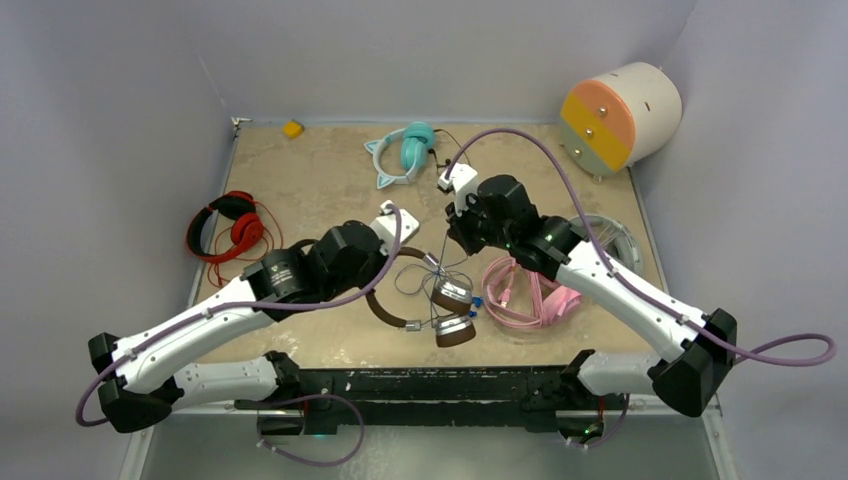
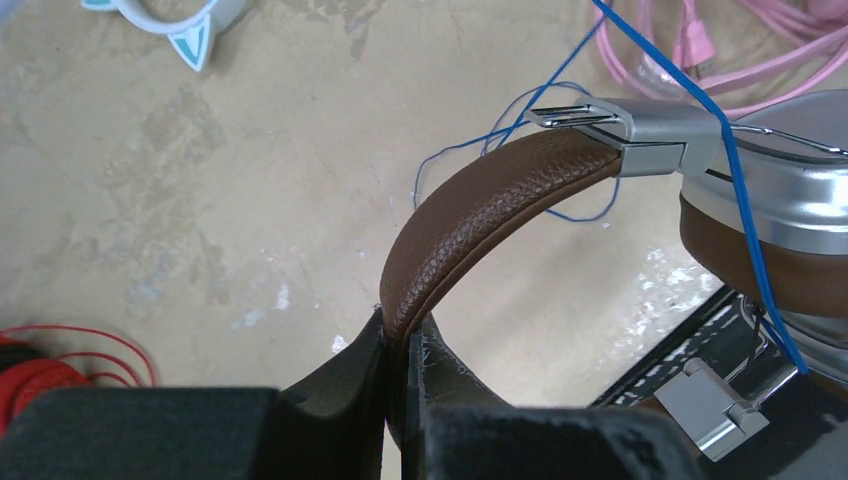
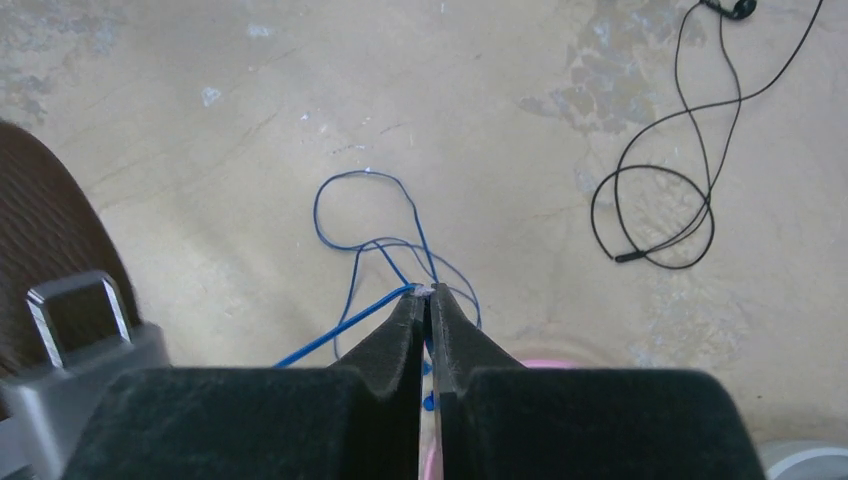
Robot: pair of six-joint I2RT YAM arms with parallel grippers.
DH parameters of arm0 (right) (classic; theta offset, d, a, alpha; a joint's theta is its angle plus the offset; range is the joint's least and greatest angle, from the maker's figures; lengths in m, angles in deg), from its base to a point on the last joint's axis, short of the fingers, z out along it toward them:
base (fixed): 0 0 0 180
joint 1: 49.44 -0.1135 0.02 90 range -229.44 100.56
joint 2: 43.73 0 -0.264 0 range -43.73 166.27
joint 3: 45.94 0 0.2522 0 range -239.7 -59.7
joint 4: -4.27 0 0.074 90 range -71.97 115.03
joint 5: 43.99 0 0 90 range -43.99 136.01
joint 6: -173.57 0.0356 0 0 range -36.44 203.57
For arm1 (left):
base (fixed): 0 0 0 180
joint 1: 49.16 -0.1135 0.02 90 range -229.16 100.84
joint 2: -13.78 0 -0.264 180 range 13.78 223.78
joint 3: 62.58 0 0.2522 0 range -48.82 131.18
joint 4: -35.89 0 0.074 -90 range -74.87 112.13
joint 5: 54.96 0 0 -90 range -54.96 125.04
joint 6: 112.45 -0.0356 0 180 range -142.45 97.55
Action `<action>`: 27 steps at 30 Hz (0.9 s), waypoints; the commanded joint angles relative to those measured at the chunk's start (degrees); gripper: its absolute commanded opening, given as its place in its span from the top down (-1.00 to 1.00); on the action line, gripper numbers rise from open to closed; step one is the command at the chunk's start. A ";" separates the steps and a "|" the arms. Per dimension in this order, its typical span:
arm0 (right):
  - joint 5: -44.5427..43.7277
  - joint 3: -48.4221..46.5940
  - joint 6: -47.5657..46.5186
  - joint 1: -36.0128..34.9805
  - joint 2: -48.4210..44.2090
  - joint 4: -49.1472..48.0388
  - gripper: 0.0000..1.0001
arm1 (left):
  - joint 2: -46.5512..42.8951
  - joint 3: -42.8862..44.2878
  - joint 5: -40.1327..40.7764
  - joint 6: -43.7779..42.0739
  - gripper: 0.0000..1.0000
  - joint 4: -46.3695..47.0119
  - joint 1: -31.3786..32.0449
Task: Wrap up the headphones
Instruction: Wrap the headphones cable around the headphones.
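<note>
The brown headphones (image 1: 420, 318) with silver cups are held up above the table's front middle, their blue cord (image 1: 440, 268) looped above the cups. My left gripper (image 2: 404, 335) is shut on the brown headband (image 2: 480, 205). The silver cup (image 2: 770, 200) shows to the right, with the blue cord (image 2: 740, 190) stretched over it. My right gripper (image 3: 427, 295) is shut on the blue cord (image 3: 345, 325), with slack loops lying beyond the fingertips. The pink headphones (image 1: 530, 295) lie to the right of the brown pair, under my right arm.
Red headphones (image 1: 228, 228) lie at the left edge. Teal cat-ear headphones (image 1: 405, 150) lie at the back. A black earphone cable (image 3: 665, 200) is coiled on the table. A small yellow object (image 1: 292, 128) sits at the back left, a round pastel container (image 1: 620, 112) at the back right.
</note>
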 commanded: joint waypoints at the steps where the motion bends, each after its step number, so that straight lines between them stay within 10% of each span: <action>1: -0.77 4.61 3.82 0.79 -4.59 -8.27 0.88 | -2.47 3.37 -10.15 9.16 1.00 -0.45 -4.86; 27: 7.38 39.70 16.71 2.94 -12.96 -57.39 -0.57 | -0.37 22.75 -7.25 27.40 1.00 -15.83 -8.92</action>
